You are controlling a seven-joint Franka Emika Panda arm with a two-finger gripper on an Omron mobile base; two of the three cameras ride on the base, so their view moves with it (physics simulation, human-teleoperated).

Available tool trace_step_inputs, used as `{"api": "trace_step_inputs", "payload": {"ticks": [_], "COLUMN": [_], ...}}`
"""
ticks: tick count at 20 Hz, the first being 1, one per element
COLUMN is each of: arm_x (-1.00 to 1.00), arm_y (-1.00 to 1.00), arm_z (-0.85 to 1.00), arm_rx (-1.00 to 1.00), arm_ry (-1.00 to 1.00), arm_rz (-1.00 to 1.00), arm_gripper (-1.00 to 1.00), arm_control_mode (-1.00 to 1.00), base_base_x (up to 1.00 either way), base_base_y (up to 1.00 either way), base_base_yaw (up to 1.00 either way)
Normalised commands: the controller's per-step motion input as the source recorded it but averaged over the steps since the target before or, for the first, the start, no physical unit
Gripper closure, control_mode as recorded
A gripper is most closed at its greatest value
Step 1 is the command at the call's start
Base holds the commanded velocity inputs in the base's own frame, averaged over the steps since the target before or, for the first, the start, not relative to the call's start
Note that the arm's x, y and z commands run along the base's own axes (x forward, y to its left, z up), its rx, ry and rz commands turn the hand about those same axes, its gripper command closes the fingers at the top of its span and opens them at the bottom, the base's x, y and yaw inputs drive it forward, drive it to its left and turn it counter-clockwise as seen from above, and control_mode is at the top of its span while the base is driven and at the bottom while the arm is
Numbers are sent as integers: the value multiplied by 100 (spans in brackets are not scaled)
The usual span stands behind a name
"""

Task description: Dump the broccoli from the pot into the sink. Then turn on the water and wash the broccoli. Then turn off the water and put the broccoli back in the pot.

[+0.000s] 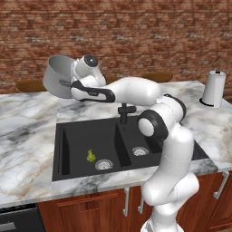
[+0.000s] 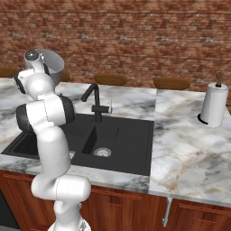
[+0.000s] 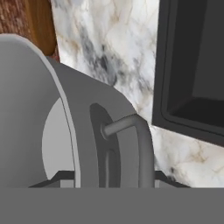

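Observation:
The grey metal pot [image 1: 56,74] hangs tilted a little above the counter, behind the sink's left corner, its mouth facing mostly up. My gripper [image 1: 69,84] is shut on its wall at the loop handle [image 3: 135,131]; in the hand view the pot [image 3: 83,131] sits between the two dark tips and looks empty inside. The tiny yellow-green broccoli [image 1: 90,156] lies on the floor of the larger left basin of the black sink [image 1: 59,131], just left of that basin's silver drain [image 1: 103,164]. The pot [image 2: 53,63] also peeks out behind my wrist.
A black faucet [image 1: 123,111] stands at the sink's back edge over the divider, with no water running. A white paper towel roll [image 1: 214,88] stands at the far right. Brown wooden bar stools stand just beyond the back of the marble counter [image 1: 27,131].

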Motion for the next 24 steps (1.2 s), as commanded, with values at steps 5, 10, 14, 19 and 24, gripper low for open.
{"api": "trace_step_inputs", "payload": {"ticks": [5, 10, 14, 19, 24], "arm_x": [-4, -9, -19, -32, -52], "arm_y": [36, 31, 20, 10, 1], "arm_z": [0, 0, 0, -9, -23], "arm_rx": [-11, -10, -8, -5, 0], "arm_ry": [0, 0, 0, 0, 0], "arm_rz": [0, 0, 0, 0, 0], "arm_gripper": [100, 100, 100, 100, 100], "arm_control_mode": [-100, -100, -100, -100, -100], "base_base_x": [0, 0, 0, 0, 0], "base_base_y": [0, 0, 0, 0, 0], "base_base_yaw": [0, 0, 0, 0, 0]}}
